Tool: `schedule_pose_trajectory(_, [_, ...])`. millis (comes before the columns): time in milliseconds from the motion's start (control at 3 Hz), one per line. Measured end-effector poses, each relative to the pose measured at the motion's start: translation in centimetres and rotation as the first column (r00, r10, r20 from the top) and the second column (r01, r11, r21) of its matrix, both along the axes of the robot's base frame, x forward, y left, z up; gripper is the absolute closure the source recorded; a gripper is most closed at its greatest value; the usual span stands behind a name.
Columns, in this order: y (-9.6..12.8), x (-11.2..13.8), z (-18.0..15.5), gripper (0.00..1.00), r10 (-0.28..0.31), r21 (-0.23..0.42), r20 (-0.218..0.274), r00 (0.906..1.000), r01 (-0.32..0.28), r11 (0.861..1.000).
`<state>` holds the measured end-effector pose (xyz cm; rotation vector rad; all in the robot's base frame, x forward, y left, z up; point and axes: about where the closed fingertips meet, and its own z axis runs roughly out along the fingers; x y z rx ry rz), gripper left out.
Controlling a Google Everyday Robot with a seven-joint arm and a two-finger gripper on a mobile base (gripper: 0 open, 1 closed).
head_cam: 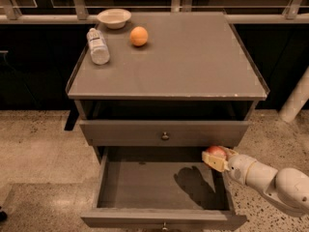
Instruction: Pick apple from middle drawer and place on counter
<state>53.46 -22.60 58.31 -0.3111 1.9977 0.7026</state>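
Observation:
The middle drawer (145, 182) stands pulled open, its bare floor showing with a shadow on the right. My gripper (216, 157) is at the drawer's right side, just below the closed drawer front above, and is shut on the red apple (216, 152), held above the drawer floor. My white arm (270, 178) reaches in from the lower right. The counter (193, 57) is the flat grey-brown cabinet top above.
On the counter's far left are a lying plastic bottle (98, 46), a white bowl (114, 18) and an orange fruit (139, 36). The upper drawer front (164, 132) with its knob is shut. A railing runs behind the cabinet. A white pole (295, 100) stands at right.

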Motion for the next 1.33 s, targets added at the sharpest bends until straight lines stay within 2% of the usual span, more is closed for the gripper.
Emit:
schedule_pose_trajectory(333, [0.0,0.0,0.0,1.00,0.000,0.000,0.000,1.0000,0.000,1.000])
schedule_pose_trajectory(667, [1.1,-1.3,2.8,1.00,0.004,-0.035,0.034,0.9994,-0.003,0.999])
schedule_pose_trajectory(1000, [4.7,-4.7,10.5,1.00,0.021,-0.144,0.123,0.9921,-0.004,0.990])
schedule_pose_trajectory(1333, [6.8,-6.2,18.3,1.00,0.018,-0.234,0.188,0.9820,0.026,0.972])
